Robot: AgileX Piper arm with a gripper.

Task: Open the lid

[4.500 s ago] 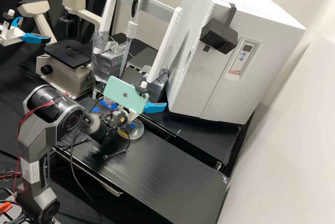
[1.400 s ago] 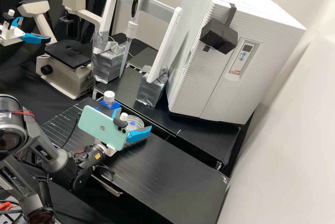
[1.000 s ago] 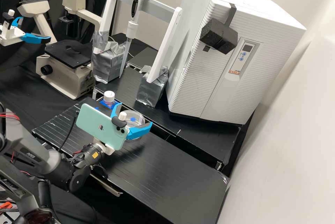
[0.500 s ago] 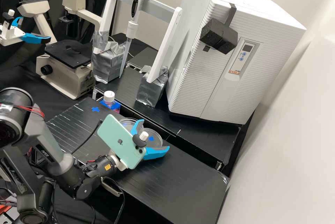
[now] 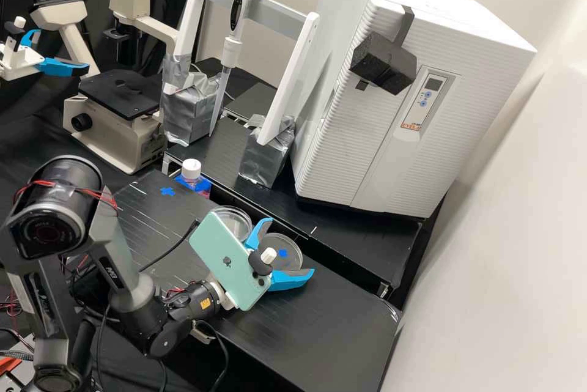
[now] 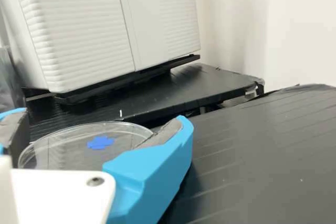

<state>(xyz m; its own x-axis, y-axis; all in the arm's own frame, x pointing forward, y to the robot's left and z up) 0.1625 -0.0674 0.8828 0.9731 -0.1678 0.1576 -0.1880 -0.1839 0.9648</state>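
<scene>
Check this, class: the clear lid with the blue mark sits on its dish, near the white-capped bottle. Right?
No: the clear lid is off its dish, held in the hand, as the high view shows. The blue mark and the white-capped bottle are right.

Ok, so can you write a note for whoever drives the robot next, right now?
Gripper: holding the clear lid with the blue mark, a finger on each side.
Lid: off to one side of its dish, over the black bench; I can't tell if it touches down.
Dish: on the bench, uncovered, beside the gripper.
Done: lid off.
Left: probably just set the lid down, let go and back away.
</scene>
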